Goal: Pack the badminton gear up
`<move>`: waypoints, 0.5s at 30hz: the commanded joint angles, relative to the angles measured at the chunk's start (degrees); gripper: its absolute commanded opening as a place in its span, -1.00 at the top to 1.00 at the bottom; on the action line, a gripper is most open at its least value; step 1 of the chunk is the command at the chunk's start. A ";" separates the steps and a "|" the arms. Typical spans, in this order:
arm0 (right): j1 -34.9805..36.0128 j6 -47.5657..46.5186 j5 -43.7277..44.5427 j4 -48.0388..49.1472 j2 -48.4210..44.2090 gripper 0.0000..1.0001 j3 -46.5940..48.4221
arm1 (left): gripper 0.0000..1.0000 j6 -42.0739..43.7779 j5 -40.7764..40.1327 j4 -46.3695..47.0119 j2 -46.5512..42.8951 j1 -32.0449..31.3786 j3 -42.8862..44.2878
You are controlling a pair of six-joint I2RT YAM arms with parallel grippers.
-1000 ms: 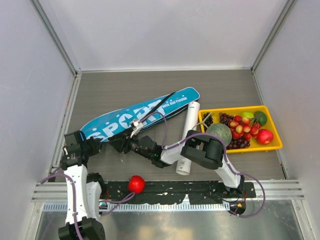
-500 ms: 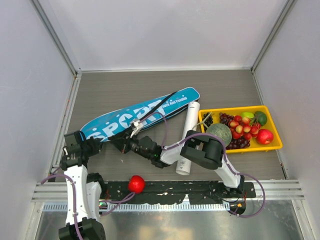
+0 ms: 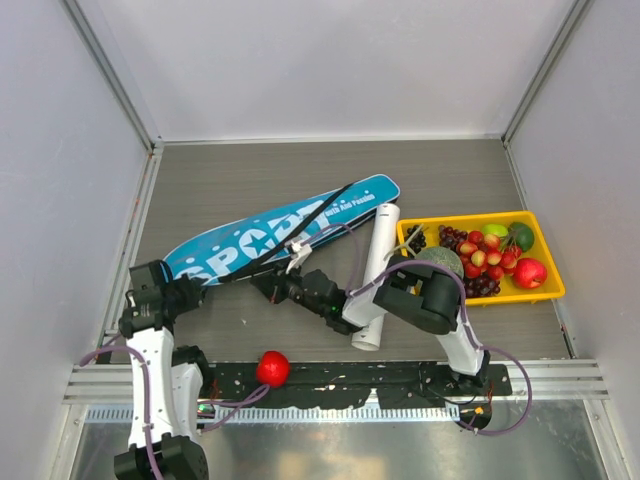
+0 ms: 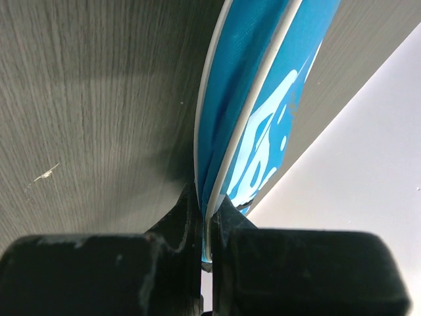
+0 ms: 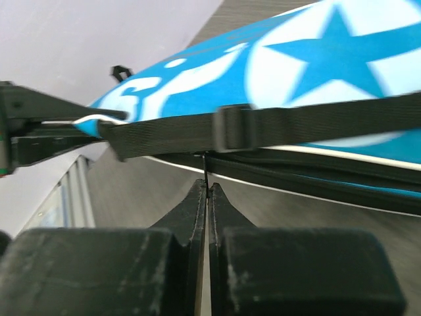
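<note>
The racket bag (image 3: 225,255) lies slantwise across the middle of the table (image 3: 240,170); its low end is by the left arm and its far end sits just beside the top of the white tube (image 3: 381,240); no racket or shuttlecock shows, so they are inside something or out of sight. The left claw (image 4: 205,212) is clamped on the bag's near tip, edge-on between the fingers; the right claw (image 5: 207,187) is pinched together on a thin black tab at the bag's dark zip line, most likely the zip pull (image 5: 206,172), just under the black strap (image 5: 309,120) and its buckle (image 5: 233,126).

The step looks like running the zip; to do it well, the left claw anchors the tip and holds the seam taut while the right draws the pull along the bag's edge, low and parallel to it, without lifting; the strap lies over the track and may snag, so the pull should pass beneath it.

Bare table lies beyond the bag and along its near side; the right arm reaches across the tube's near half; the yellow tray (image 3: 470,217) sits just past the tube; the red ball (image 3: 272,368) rests at the near rail; the left wall stands close to the left claw.
</note>
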 commanded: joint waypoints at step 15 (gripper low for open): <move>-18.18 -7.17 -8.46 -8.53 -6.70 0.89 -1.53 | 1.00 5.38 -13.45 3.12 3.84 1.95 9.12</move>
